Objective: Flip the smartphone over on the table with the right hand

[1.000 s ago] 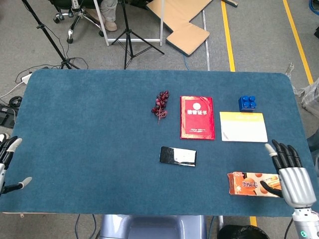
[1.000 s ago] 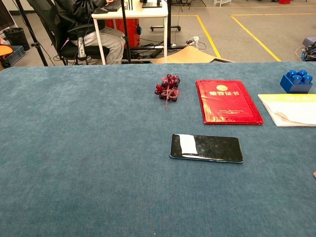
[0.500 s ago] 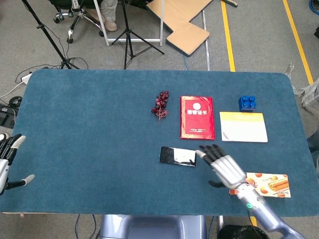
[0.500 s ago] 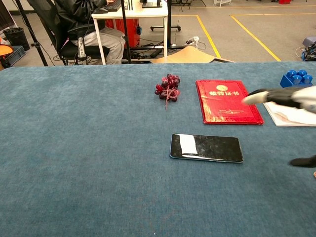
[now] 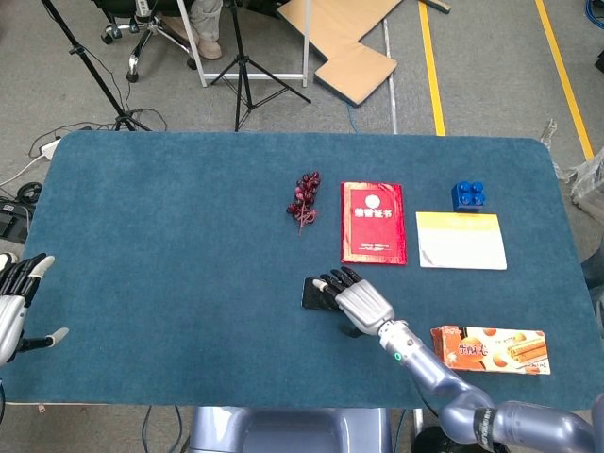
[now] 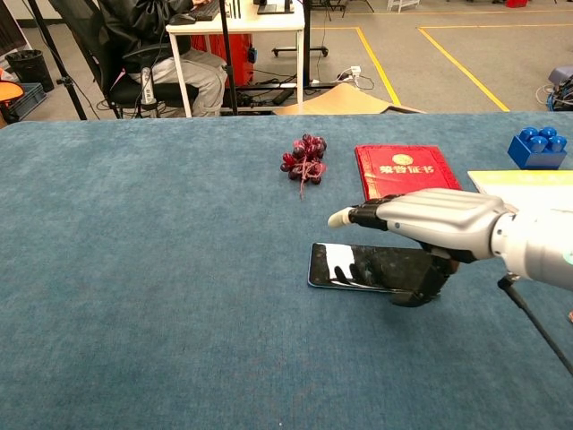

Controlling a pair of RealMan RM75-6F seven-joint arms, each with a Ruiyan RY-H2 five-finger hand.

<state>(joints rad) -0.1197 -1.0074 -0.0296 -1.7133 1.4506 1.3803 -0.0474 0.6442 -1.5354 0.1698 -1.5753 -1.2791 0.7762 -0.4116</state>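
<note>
The black smartphone (image 6: 354, 267) lies flat, glossy face up, near the middle of the blue table (image 6: 134, 269). My right hand (image 6: 430, 224) hovers over its right half, fingers stretched out flat toward the left and casting reflections on the glass. The thumb (image 6: 416, 291) hangs down at the phone's near right edge; I cannot tell whether it touches. In the head view the right hand (image 5: 354, 300) covers most of the phone (image 5: 312, 292), leaving only the left end showing. My left hand (image 5: 14, 307) stays at the table's left edge, fingers apart, holding nothing.
A bunch of dark grapes (image 6: 304, 157) and a red booklet (image 6: 407, 179) lie just behind the phone. Farther right sit a blue brick (image 5: 469, 195) and a yellow-white notepad (image 5: 461, 240). A biscuit box (image 5: 491, 349) lies by the near right edge.
My right hand has swept from the near right of the table, past the biscuit box, leftward to above the phone. The phone has not moved. The left hand barely shifted.
</note>
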